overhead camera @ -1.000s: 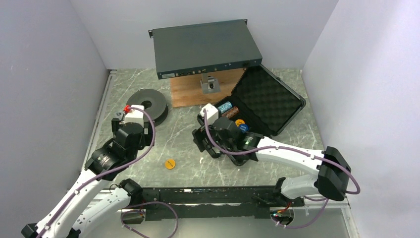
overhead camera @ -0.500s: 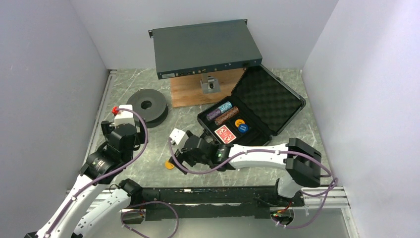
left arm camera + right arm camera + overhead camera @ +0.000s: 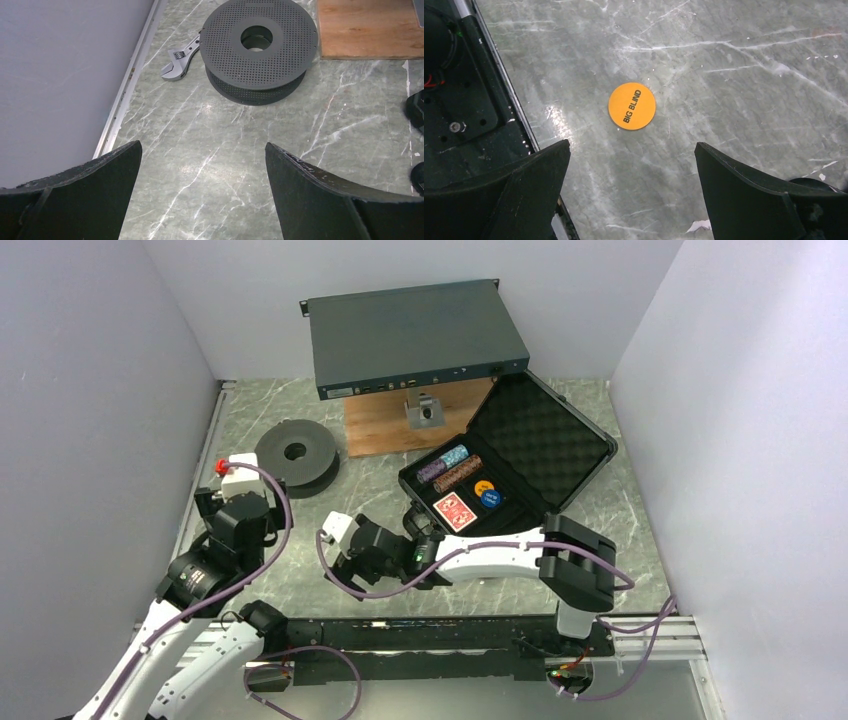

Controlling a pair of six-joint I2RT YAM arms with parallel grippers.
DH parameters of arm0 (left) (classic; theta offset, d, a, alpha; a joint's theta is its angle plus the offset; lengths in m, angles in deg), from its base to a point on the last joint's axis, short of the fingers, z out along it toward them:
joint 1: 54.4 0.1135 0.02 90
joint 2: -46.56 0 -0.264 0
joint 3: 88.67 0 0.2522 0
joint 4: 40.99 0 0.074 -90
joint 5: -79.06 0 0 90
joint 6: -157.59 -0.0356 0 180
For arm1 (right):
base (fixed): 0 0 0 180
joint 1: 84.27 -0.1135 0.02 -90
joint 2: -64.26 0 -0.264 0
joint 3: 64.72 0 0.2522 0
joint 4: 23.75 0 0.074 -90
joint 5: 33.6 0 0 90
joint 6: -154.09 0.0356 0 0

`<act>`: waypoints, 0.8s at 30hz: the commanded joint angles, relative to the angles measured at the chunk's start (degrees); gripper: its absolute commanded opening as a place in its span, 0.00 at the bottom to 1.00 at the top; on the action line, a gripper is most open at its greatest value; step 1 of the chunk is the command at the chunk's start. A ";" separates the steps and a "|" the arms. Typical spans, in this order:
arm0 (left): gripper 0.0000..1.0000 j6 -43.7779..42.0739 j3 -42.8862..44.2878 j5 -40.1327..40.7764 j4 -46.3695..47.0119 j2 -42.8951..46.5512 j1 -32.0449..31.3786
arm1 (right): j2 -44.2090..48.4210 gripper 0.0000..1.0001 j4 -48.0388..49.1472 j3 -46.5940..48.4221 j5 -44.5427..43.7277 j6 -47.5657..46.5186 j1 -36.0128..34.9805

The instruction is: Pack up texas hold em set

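Left pincer [image 3: 202, 147]: jaws wide, holding nothing, above bare table [image 3: 225, 125]; a grey spool [image 3: 260, 47] and a wrench [image 3: 180, 52] lie beyond it.
Right pincer [image 3: 632, 146]: jaws wide, empty, hanging over a loose orange disc [image 3: 632, 106] and not touching it.
Change: a second ago the right pincer was at the case's near corner; it has since swung left to the disc. The left arm has barely moved.
Writing: the disc reads "BIG BLIND".
Case [image 3: 545, 440]: open at right, holding chip stacks [image 3: 450, 465], a red card deck [image 3: 455, 510] and a blue disc [image 3: 490, 497].
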 commanded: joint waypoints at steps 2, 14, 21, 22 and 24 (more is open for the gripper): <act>1.00 0.73 -0.20 1.43 -0.12 0.92 0.27 | -2.55 1.00 1.39 3.44 -1.01 2.56 -0.19; 1.00 4.23 0.81 7.34 -3.79 2.02 0.46 | -11.48 0.90 0.23 10.49 -3.51 3.61 -0.23; 1.00 6.11 0.34 10.87 -4.07 6.23 0.79 | -14.92 0.81 -3.18 13.54 -5.72 4.17 -0.14; 1.00 5.77 0.05 10.77 -3.60 6.77 0.87 | -15.28 0.81 -3.29 13.73 -5.87 4.33 -0.14; 1.00 5.35 -0.28 10.62 -3.03 7.29 0.88 | -15.83 0.80 -3.38 13.89 -6.66 5.06 -0.14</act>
